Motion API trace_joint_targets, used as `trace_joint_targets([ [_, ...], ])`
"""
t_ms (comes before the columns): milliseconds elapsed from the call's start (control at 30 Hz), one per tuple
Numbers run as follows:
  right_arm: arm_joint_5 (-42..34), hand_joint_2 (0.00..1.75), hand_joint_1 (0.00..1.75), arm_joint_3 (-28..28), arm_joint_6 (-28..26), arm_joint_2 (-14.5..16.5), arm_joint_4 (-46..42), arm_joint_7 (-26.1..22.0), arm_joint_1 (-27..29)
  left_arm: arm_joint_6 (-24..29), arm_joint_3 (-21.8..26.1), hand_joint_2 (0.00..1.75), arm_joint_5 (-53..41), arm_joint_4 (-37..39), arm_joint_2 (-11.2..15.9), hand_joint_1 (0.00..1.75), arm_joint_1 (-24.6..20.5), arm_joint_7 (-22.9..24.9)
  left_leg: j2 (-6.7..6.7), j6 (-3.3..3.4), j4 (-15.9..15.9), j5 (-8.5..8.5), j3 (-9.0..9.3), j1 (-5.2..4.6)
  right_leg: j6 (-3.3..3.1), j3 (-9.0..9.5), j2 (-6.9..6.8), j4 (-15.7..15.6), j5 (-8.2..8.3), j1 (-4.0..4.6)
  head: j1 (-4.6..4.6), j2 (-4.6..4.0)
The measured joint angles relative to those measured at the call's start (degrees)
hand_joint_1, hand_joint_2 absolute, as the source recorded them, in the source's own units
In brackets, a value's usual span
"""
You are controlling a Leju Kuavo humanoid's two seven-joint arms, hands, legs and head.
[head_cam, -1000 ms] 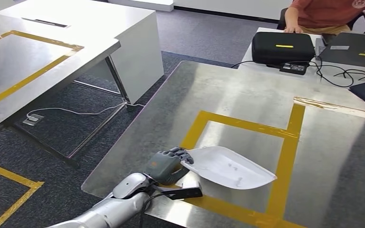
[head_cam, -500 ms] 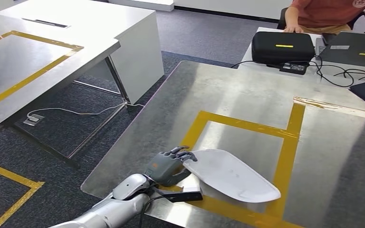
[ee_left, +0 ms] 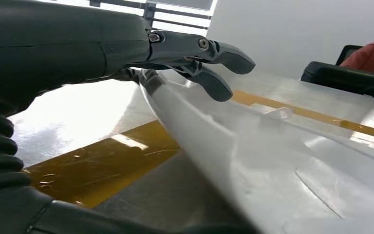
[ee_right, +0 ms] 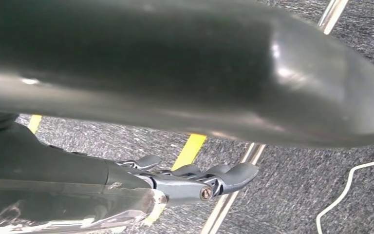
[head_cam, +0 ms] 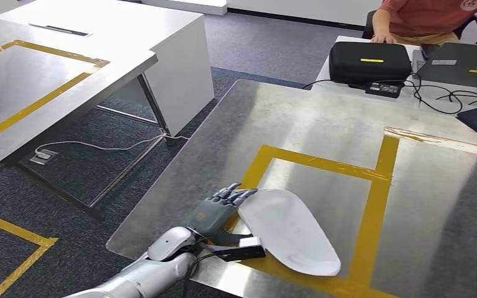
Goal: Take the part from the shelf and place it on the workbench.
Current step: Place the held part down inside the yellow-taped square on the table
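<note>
The left hand [head_cam: 218, 214] has its fingers [head_cam: 233, 194] stretched apart along the edge of the part [head_cam: 289, 233], which lies on the counter [head_cam: 323, 127] just beyond them; withdrawing carelessly could snag and slide it.

The part [head_cam: 289, 231] is plain white. The workbench [head_cam: 323, 124] is brushed silver metal marked with yellow tape lines [head_cam: 376, 198]. The left hand [head_cam: 217, 214] is dark grey. The carpet [head_cam: 68, 167] is speckled dark grey, and the case [head_cam: 369, 62] is black.
</note>
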Motion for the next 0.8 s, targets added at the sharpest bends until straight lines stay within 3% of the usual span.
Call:
trace_joint_targets([
  [333,0.14,0.0,0.0,-0.02,0.32,0.01,0.0,0.12,0.02,-1.37,-0.32,0.0,0.95,-0.31,1.17,0.0,0.09,0.13,-0.02,0.21,0.03,-0.16,0.09,-0.31,0.1,0.11,-0.01,-0.05,-0.05,-0.33,0.0,0.0],
  [633,0.26,0.0,0.0,-0.01,0.34,0.01,0.0,0.22,0.0,-1.62,-0.63,0.0,1.29,-1.53,2.47,0.0,0.27,-0.05,0.01,1.53,-0.37,-0.19,0.69,-0.88,1.21,0.79,-0.01,-0.56,-0.11,-1.05,-0.03,0.0],
  [700,0.32,0.0,0.0,-0.01,0.42,0.01,0.0,0.27,-0.01,-1.64,-0.66,0.0,1.49,-1.8,2.52,0.0,0.44,-0.05,0.15,1.84,-1.55,0.41,1.15,-0.4,1.46,0.43,-0.02,0.66,-1.54,-0.86,0.1,0.0],
  [800,0.38,0.0,0.0,-0.01,0.51,-0.01,0.0,0.43,0.07,-1.68,-0.67,0.0,1.68,-2.11,2.76,0.0,0.6,-0.04,0.32,1.89,-2.11,0.85,1.0,0.02,1.87,-3.95,-0.02,10.43,-7.17,-0.76,0.47,0.0],
])
